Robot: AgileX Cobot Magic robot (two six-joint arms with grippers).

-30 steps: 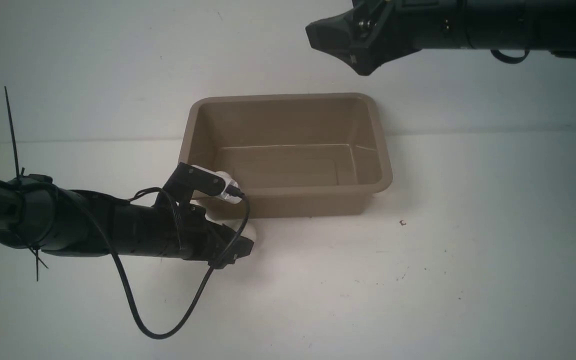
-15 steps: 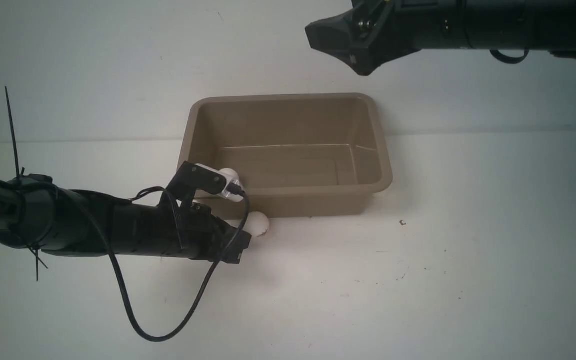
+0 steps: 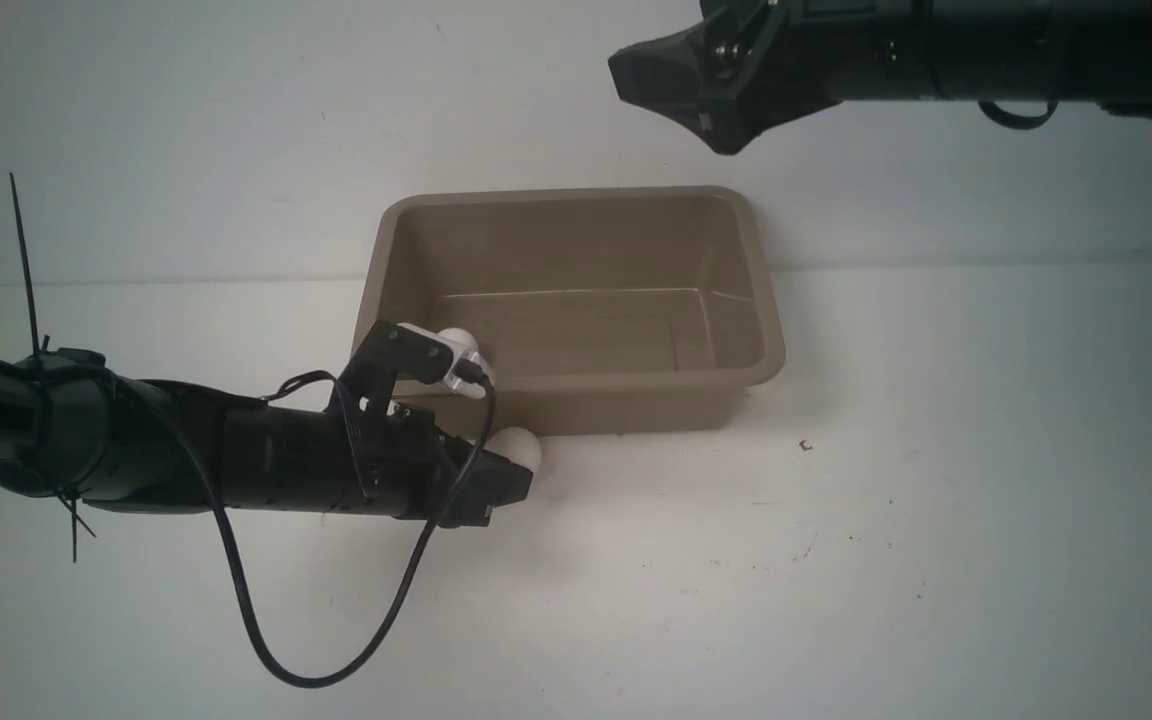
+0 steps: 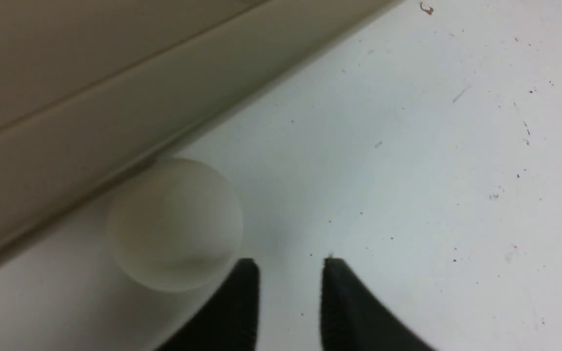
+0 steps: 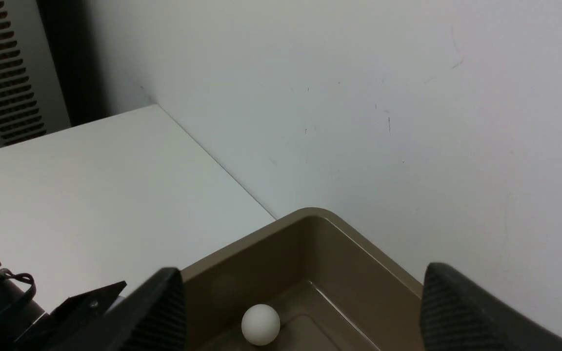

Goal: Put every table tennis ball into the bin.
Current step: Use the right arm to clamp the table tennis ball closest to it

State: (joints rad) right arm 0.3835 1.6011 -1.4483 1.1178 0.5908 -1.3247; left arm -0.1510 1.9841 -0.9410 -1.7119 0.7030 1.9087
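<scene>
Since a second ago my left claw (image 3: 521, 484) has snapped shut on nothing, opened a little and crept forward; the table tennis ball (image 3: 521, 445) sits outside its tips, against the near wall of the bin (image 3: 626, 408). Another push could roll it away; my right claw (image 3: 676, 105) hangs open.

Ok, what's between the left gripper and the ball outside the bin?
Nothing. In the left wrist view the ball sits right beside one finger of the left gripper, outside its partly open jaws, by the bin wall.

front view faces forward, wrist views near bin (image 3: 626, 405)
</scene>
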